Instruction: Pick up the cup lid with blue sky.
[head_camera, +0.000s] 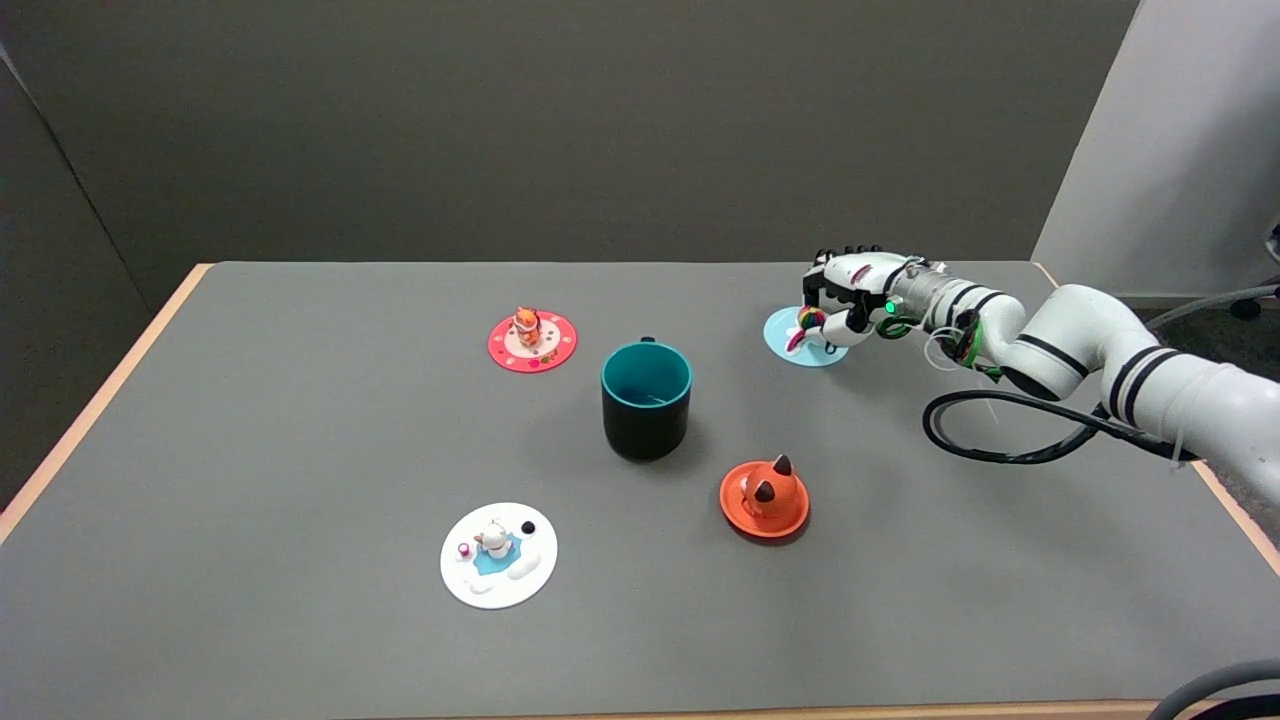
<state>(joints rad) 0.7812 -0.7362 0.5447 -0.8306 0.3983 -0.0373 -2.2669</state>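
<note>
the right hand (845, 295) was at the far right of the table (300, 420), curled down over the light blue cup lid (790, 345), the one that read as blue sky, with its small rainbow-maned unicorn figure (806, 325) standing up as a knob; the fingers (835, 262) arched over the far side and the thumb sat close by the figure, but whether they were already clamped on it or merely close around it could not be told from this angle, and the lid looked to be lying flat on the table. to do the grasp well, the pinch probably needed to settle on the figure itself rather than the thin flat rim, with thumb and fingers opposed low on it, and the lift kept straight up so the disc would not tilt or slip. near the middle of the table stood a dark mug (646, 400) with a teal inside, upright, uncovered, and seemingly empty. the other lids lay well apart from it: a red one with an orange fox-like figure (532, 341) far left, a white one with a small figure on a blue patch (498, 554) near left, and an orange one with dark-tipped ears (765, 499) just near right of the mug
</note>
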